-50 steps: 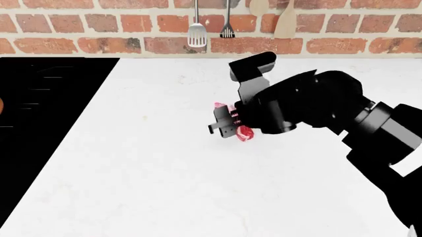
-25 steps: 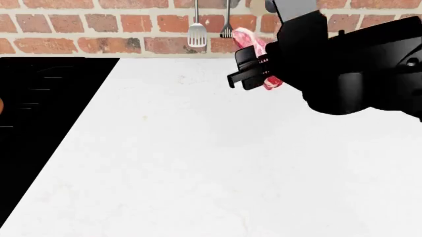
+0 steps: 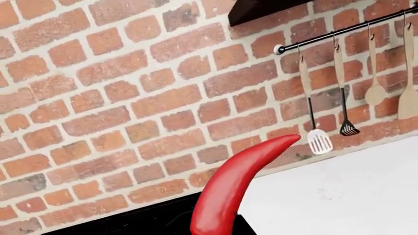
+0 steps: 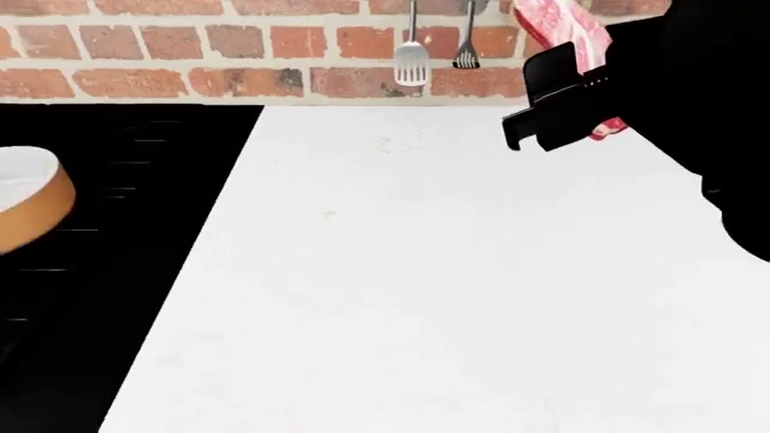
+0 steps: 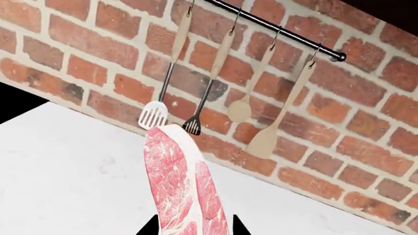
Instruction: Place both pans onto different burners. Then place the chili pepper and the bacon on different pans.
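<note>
My right gripper (image 4: 565,113) is shut on the bacon (image 4: 556,23), a pink strip with white fat streaks, and holds it high above the white counter near the brick wall. In the right wrist view the bacon (image 5: 176,181) sticks out between the two black fingertips (image 5: 149,228). In the left wrist view the red chili pepper (image 3: 235,186) juts out from my left gripper (image 3: 219,231), held in the air above the stovetop edge. The orange saucepan (image 4: 31,203), white inside, sits on the black stovetop (image 4: 144,225) at the far left. The black frying pan is out of view.
The white counter (image 4: 421,289) spreads to the right of the stovetop. A rail (image 5: 274,27) on the brick wall carries a metal spatula (image 4: 412,59), a small black utensil (image 4: 466,56) and wooden spoons (image 5: 267,139).
My right gripper has lifted the bacon off the counter and higher toward the wall. The head view has shifted, so more stovetop and the orange saucepan now show at the left.
</note>
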Available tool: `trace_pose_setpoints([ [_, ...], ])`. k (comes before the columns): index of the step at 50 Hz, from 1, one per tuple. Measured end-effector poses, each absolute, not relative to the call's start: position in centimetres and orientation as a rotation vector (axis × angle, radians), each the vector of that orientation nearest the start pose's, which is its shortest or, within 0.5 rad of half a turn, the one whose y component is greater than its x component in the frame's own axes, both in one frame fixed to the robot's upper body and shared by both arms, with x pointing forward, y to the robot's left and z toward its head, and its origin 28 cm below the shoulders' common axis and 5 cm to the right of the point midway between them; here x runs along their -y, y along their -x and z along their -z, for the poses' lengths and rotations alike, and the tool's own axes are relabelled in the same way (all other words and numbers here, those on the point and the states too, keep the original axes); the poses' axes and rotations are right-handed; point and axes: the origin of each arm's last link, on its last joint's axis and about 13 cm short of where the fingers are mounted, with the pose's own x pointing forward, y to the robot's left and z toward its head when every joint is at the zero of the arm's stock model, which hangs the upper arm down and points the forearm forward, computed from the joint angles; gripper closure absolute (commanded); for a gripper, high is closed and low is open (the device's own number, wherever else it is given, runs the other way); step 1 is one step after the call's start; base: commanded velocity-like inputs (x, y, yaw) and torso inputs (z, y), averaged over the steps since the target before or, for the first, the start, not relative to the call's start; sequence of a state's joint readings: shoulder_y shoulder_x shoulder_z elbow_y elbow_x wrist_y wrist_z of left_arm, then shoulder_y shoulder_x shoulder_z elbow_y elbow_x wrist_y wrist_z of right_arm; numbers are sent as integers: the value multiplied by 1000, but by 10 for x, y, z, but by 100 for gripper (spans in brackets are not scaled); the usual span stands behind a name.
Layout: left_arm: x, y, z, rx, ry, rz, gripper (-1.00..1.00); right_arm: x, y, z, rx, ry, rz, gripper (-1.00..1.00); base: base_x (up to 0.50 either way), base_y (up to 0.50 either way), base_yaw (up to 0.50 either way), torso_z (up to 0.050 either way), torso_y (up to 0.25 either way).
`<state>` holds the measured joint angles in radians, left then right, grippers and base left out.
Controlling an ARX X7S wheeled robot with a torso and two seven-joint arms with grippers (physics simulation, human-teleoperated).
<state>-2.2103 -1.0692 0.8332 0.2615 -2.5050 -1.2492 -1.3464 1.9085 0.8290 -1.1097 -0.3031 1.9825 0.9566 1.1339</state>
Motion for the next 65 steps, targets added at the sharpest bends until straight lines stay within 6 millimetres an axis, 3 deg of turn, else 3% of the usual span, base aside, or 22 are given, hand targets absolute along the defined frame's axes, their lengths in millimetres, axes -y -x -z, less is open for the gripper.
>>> trace_pose_setpoints([
  [23,-280,-110,-436,57,-290,14,100,112,-207,-375,-59,425,-54,100,-186,498,0,0,0],
  [65,-282,-109,-435,53,-287,8,100,104,-202,-383,-14,546,-65,100,-2,500,0,0,0],
])
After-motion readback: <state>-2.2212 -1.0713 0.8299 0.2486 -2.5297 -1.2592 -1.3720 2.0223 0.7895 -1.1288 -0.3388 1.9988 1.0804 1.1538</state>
